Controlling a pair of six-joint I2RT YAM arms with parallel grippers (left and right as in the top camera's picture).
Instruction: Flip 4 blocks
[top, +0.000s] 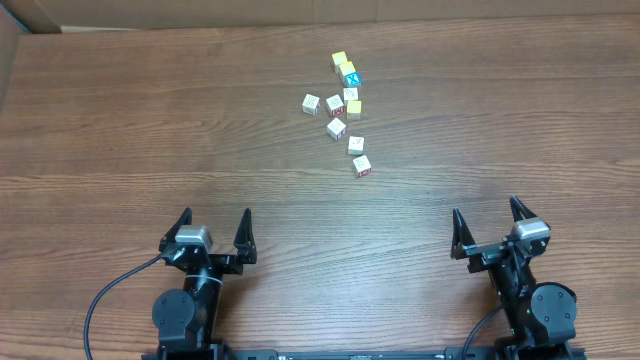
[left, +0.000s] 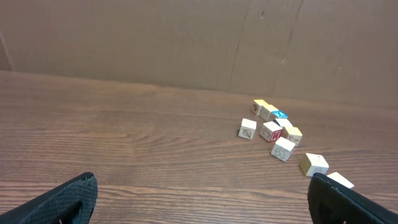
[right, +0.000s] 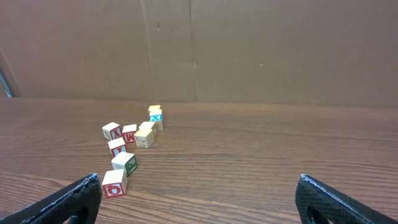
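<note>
Left claw (top: 215, 215), right claw (top: 485, 208), both agape

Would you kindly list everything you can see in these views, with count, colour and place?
blocks: about ten, mostly cream faces with small printed marks, in a loose cluster on the far side of the table, right of centre
blue-faced block: one, blue top, near the cluster's far end
yellow-topped blocks: about three, yellow, at the cluster's far end and right side
table: one, brown wood grain, under everything
cardboard wall: one, brown, behind the table's far edge
left gripper: one, black, open and empty, near edge, left
right gripper: one, black, open and empty, near edge, right
</note>
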